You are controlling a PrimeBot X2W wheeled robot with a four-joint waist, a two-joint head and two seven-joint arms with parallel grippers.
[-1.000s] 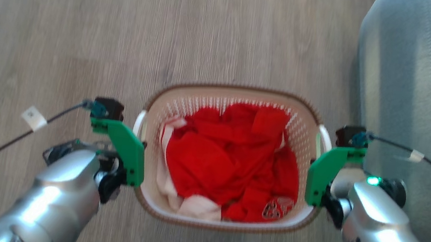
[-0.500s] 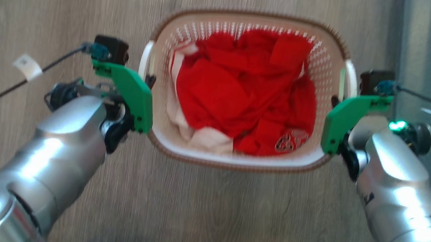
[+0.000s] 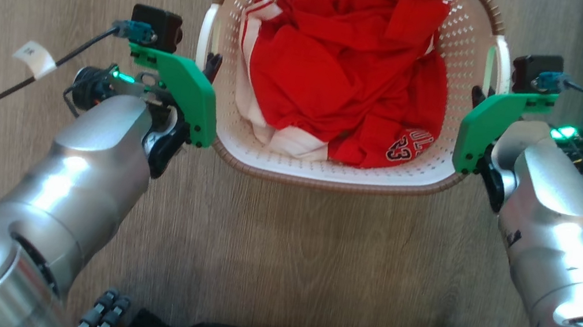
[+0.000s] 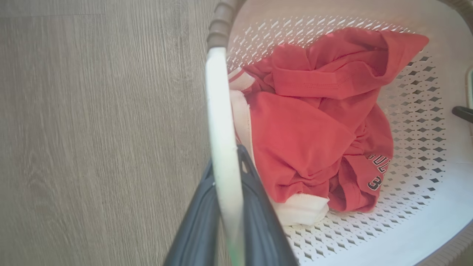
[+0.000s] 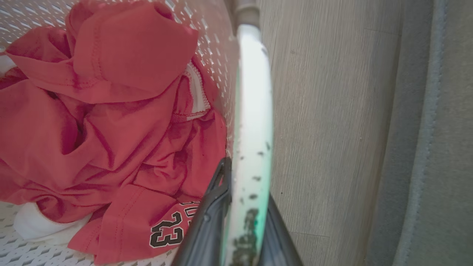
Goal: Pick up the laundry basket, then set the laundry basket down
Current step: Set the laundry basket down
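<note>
Barely parted, left jaws, right jaws pinch laundry basket (image 3: 337,172) handles (image 4: 221,122) (1 each).

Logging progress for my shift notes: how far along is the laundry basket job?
Done: left gripper and right gripper are each shut on a white handle of the laundry basket. In hand: holding it, red clothes inside; whether it's off the floor is unclear. Left: setting it down, then releasing.
</note>
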